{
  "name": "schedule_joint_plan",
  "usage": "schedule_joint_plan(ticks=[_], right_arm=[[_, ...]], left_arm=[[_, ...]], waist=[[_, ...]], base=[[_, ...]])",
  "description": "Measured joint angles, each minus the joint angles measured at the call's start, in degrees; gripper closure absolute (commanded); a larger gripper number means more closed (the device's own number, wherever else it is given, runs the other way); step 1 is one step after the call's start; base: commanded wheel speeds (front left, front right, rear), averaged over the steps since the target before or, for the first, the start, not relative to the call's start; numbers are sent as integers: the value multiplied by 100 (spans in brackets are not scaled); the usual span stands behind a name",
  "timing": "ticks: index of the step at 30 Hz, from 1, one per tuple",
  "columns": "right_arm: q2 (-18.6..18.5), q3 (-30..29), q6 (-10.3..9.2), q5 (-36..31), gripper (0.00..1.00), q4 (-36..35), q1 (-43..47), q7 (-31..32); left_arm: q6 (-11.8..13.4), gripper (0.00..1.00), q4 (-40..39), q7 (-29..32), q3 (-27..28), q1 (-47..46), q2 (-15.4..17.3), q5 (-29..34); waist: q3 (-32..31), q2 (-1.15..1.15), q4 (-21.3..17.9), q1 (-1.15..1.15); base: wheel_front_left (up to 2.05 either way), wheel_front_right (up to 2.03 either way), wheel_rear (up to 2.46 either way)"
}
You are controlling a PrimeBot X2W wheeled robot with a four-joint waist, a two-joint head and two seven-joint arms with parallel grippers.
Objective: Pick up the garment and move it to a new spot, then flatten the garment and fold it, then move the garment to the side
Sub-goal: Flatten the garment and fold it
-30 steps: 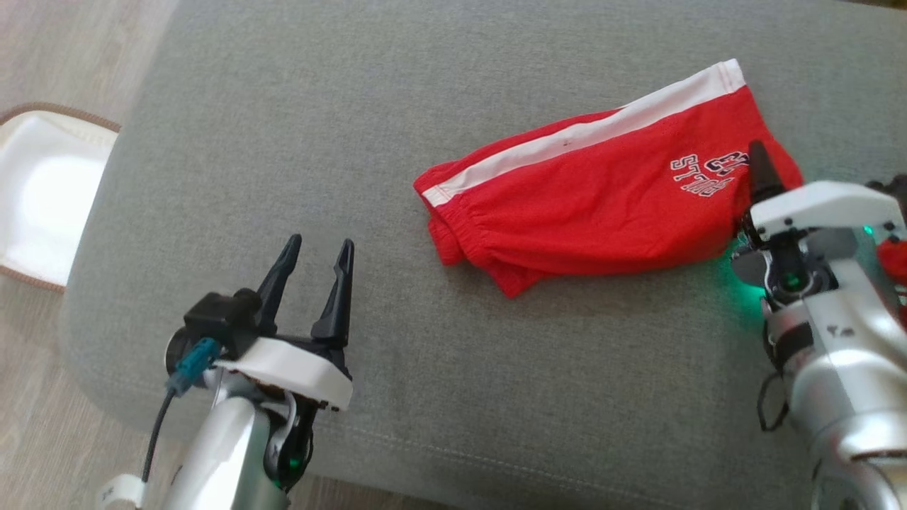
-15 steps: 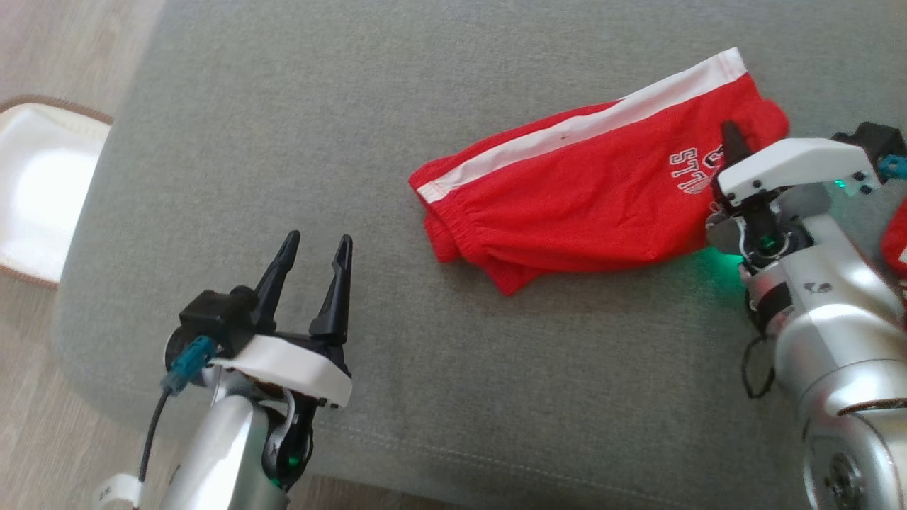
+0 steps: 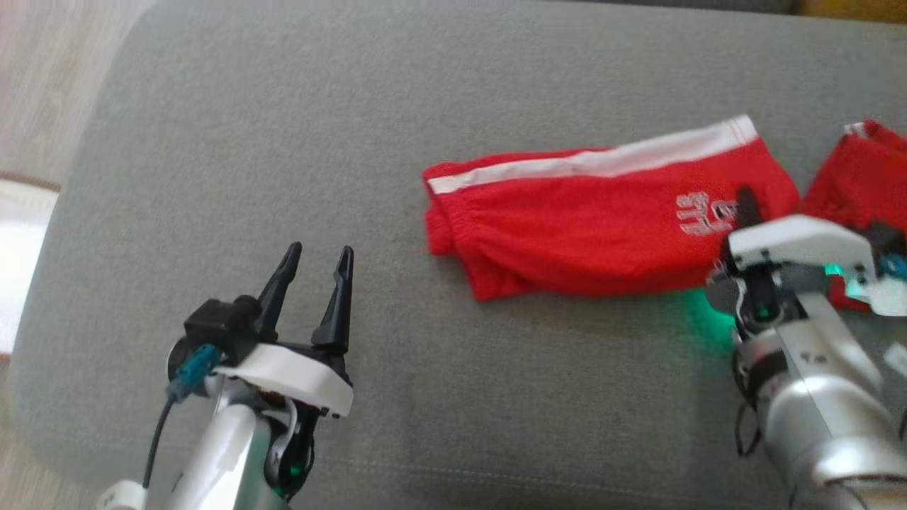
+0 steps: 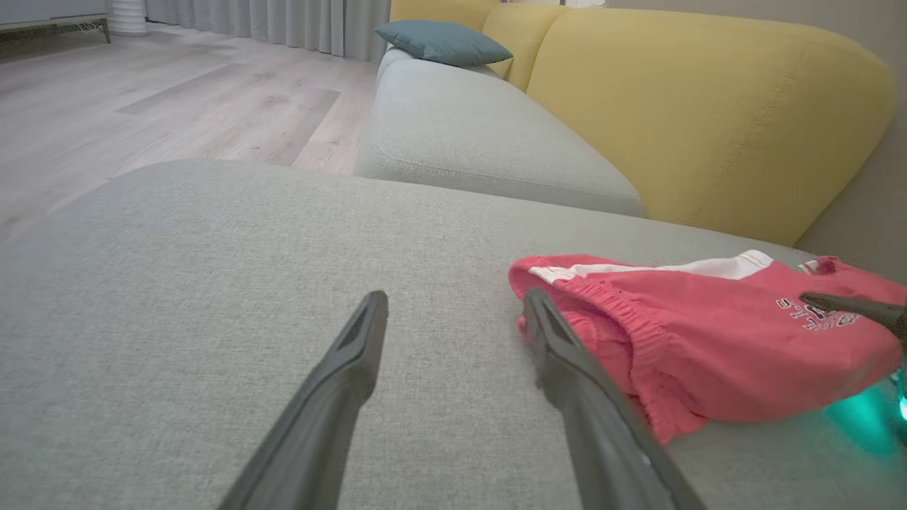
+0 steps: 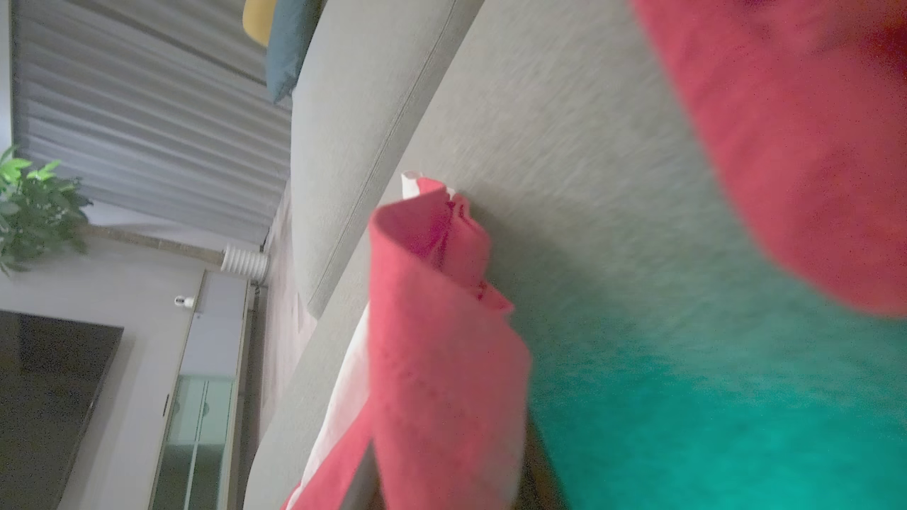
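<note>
The garment (image 3: 588,227), red shorts with a white side stripe and a printed logo, lies on the grey sofa cushion (image 3: 354,142) right of centre. My right gripper (image 3: 744,205) is shut on its right end beside the logo. In the right wrist view a fold of the garment (image 5: 439,340) stands up out of my right gripper (image 5: 446,474), hiding most of the fingers. My left gripper (image 3: 317,251) hovers open and empty over the cushion's front left. In the left wrist view the left gripper (image 4: 453,301) points past the garment (image 4: 708,354), whose waistband lies just right of the right finger.
More red fabric (image 3: 861,170) lies at the far right; whether it belongs to the garment I cannot tell. Wooden floor (image 3: 42,85) and a white mat (image 3: 14,269) border the cushion's left. A yellow sofa back (image 4: 708,106) and a blue pillow (image 4: 439,42) stand beyond.
My right gripper has shut on the garment's right end, and that end now stands up in a fold. The head camera has shifted. The left gripper has stayed open in place.
</note>
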Motion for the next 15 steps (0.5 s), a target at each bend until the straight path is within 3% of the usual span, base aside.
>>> schedule_joint_plan(ticks=[9, 15], right_arm=[[-138, -454, -1, 167, 100, -615, 1068, -404], [-137, -575, -1, 160, 100, -884, 1293, -419]], left_arm=[[52, 0, 31, 0, -78, 281, 2, 1], [52, 0, 34, 0, -172, 346, 4, 1]], waist=[[-363, 0, -286, 0], [-442, 0, -303, 0]], base=[[0, 0, 0], [0, 0, 0]])
